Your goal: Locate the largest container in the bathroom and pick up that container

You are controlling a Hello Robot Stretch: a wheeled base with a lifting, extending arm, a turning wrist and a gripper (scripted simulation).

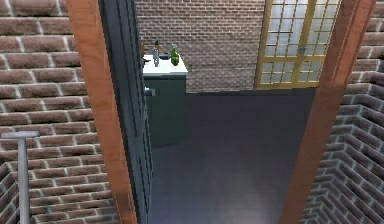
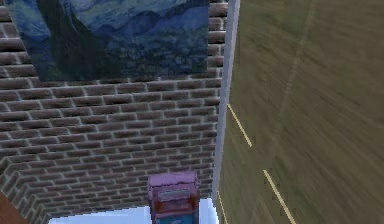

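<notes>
Gripper condition cannot be told; a green item (image 1: 174, 56) is seen ahead past the door frame (image 1: 325, 110) on a white-topped cabinet (image 1: 170, 105), so forward approach is judged needed.

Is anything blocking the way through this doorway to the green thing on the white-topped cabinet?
Nothing visible does: the dark floor up to the cabinet under the green thing lies bare. The open door stands at the forward view's left, beside the cabinet.
</notes>
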